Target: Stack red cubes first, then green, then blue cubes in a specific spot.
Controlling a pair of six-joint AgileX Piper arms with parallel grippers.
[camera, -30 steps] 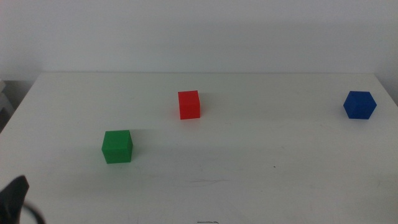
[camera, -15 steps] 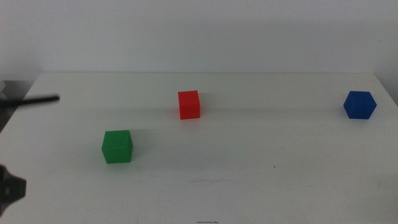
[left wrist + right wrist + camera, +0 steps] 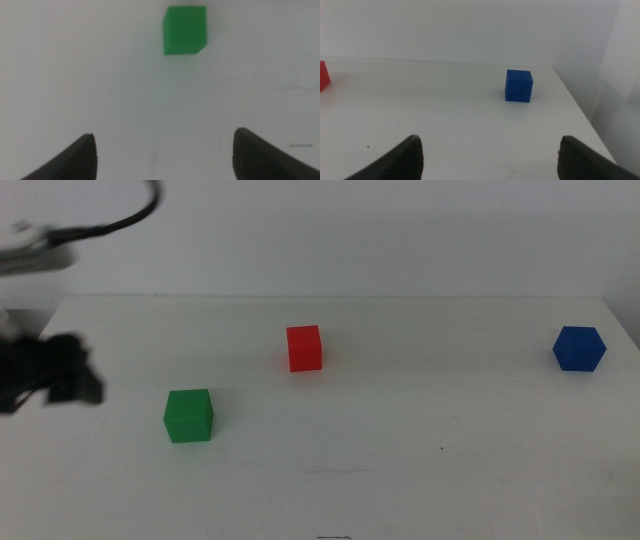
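No stacking has been done: all three cubes sit singly on the white table, none touching another. The red cube stands near the middle of the surface, somewhat toward the far edge; the green cube lies nearer the left edge and closer to the front; the blue cube rests close to the right edge, well apart from the other two. No mark or outline shows where the stack is to stand, so the target spot cannot be identified from these views. The left gripper is in the air over the left edge of the table, just beside the green cube and clear of it; its wrist view shows the jaws spread wide with nothing between them and the green cube ahead on bare surface. The right gripper is out of the middle view; its wrist camera shows its jaws likewise spread and empty, facing the blue cube near the right edge. In my judgement the task is at its very start, with every pick and placement outstanding, and the red cube has to be settled first. No containers are present; nothing is held in or on anything but the table.
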